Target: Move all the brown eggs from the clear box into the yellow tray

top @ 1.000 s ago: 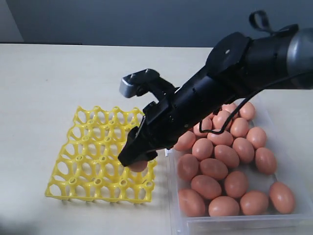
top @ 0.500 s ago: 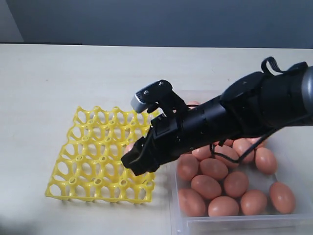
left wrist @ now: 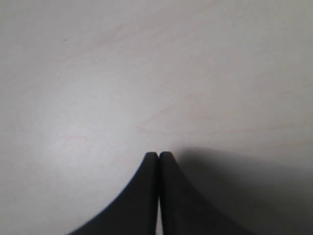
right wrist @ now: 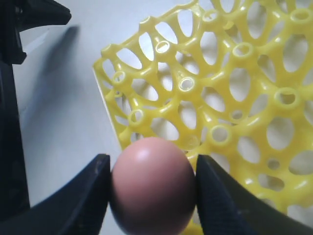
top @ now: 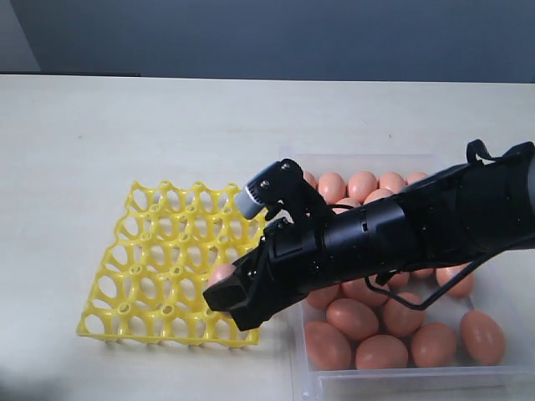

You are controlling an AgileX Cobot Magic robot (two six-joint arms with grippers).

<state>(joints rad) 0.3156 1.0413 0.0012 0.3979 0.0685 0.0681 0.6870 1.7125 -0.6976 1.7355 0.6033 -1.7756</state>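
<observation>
Many brown eggs (top: 368, 322) in clear box (top: 401, 383); one pinched by right end effector (top: 230, 296) over yellow tray (top: 142, 251).

We log brown eggs (top: 352, 318) as plain matte orange-brown. Yellow tray (top: 125, 309) is bright yellow open lattice. Clear box (top: 401, 386) is transparent and colourless. Right claw (top: 227, 299) and left claw (left wrist: 158, 156) are black. Table (top: 100, 134) is pale cream, wall (top: 251, 33) dark grey-blue.

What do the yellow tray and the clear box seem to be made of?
Yellow tray: probably moulded plastic, slightly glossy, with soft highlights on its thin lattice ribs.
Clear box: likely transparent plastic with a smooth finish. The brown eggs show through its thin walls.
</observation>
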